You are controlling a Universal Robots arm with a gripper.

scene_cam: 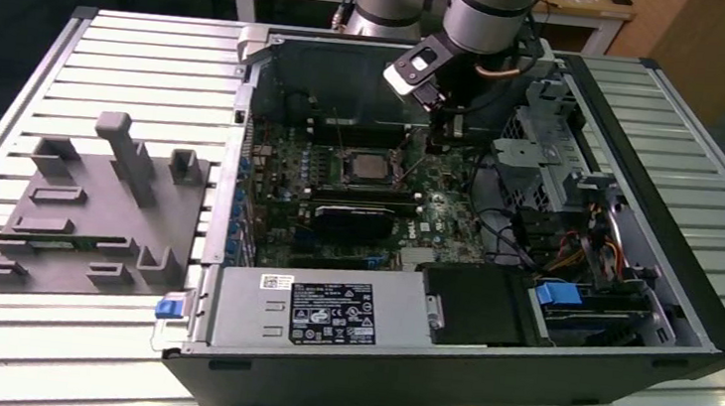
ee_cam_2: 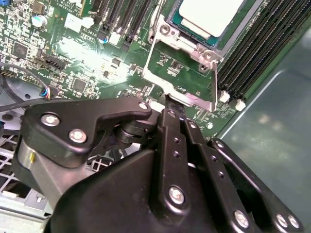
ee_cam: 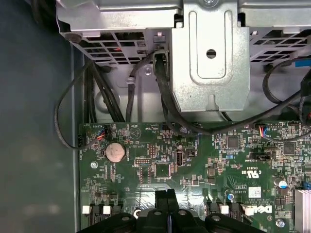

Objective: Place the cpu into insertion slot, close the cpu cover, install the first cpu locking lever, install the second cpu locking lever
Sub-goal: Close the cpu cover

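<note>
cpu (ee_cam_2: 209, 14) seated in socket (scene_cam: 341, 167), metal top up, cover (ee_cam_2: 187, 42) flat around it | likely light, stiff, fragile; edges only | wire lever (ee_cam_2: 148, 53) thin, springy, likely slippery; hold at bent end | end effector (ee_cam_2: 167, 108) narrow, fingers together, tip at lever bend, nothing seen pinched | case (scene_cam: 453, 371) on counter (scene_cam: 110, 59)

One cpu (ee_cam_2: 210, 14), one cpu cover (ee_cam_2: 187, 44), two levers (ee_cam_2: 215, 87) (probably)

The cpu (ee_cam_2: 211, 17) top was pale silver; the cover (ee_cam_2: 184, 44) frame, silvery. The board (ee_cam: 146, 160) was green, the memory slots (ee_cam_2: 248, 63) black, the gripper (ee_cam_2: 167, 103) black, the fixture (scene_cam: 95, 217) grey, the table (scene_cam: 138, 52) silver and ribbed.
</note>
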